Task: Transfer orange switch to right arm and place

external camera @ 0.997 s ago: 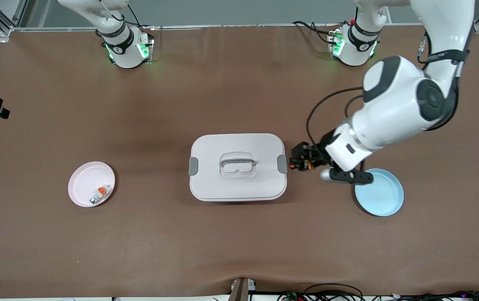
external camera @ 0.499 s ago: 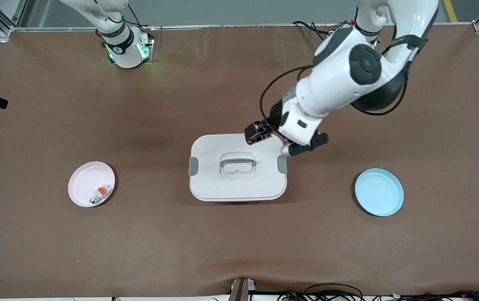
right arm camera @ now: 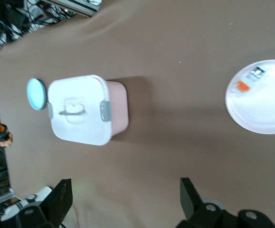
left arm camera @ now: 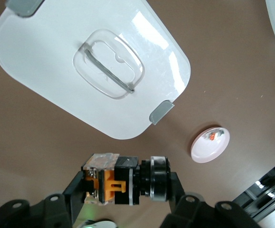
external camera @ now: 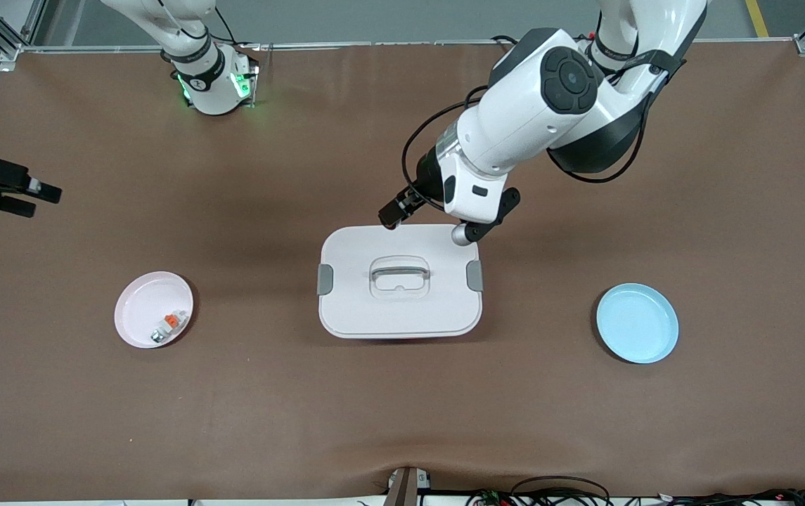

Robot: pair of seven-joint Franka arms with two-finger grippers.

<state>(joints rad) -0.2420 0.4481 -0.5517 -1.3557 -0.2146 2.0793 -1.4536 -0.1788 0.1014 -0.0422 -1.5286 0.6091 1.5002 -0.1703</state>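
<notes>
Brown table (external camera: 233, 407), left gripper (external camera: 391, 213) moved farther

A brown table (external camera: 247, 393) carried four things, three resting directly on its surface and a small clear-and-orange one on the pink plate. A white lidded box (external camera: 400, 281) with grey side latches and a handle set into its lid sat at the middle, its edge farther from the front camera lying just under the left gripper (external camera: 394, 213). A pale blue plate (external camera: 638, 322) lay toward the left arm's end, well apart from that gripper and nearer to the front camera than the box's middle. A pink plate (external camera: 142, 299) lay toward the right arm's end, well apart from the box, about level with the blue one.
</notes>
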